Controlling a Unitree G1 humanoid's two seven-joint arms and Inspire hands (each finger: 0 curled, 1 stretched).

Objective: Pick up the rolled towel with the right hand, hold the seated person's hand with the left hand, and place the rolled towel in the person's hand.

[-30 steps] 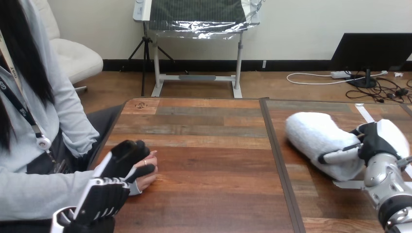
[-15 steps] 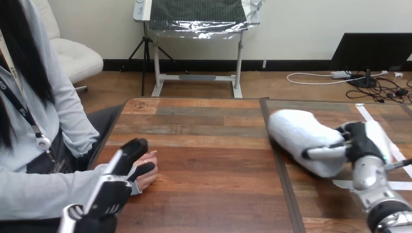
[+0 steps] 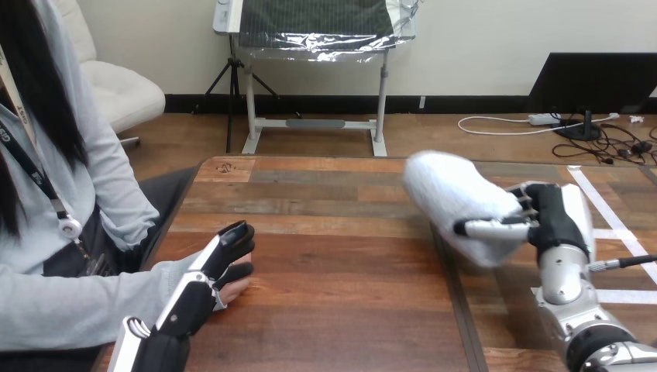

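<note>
Left hand (image 3: 208, 273) over person's hand (image 3: 239, 287), table (image 3: 333, 240) left; rolled towel (image 3: 452, 195) in right hand (image 3: 555, 218)

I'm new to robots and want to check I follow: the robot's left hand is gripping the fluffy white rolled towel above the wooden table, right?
Not quite. In the head view it is the right hand whose fingers curl round the fluffy white rolled towel above the wooden table; the left hand is over the person's hand.

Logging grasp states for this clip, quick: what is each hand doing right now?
Left hand: open, fingers straight, lying over the person's hand.
Right hand: shut on the towel.
</note>
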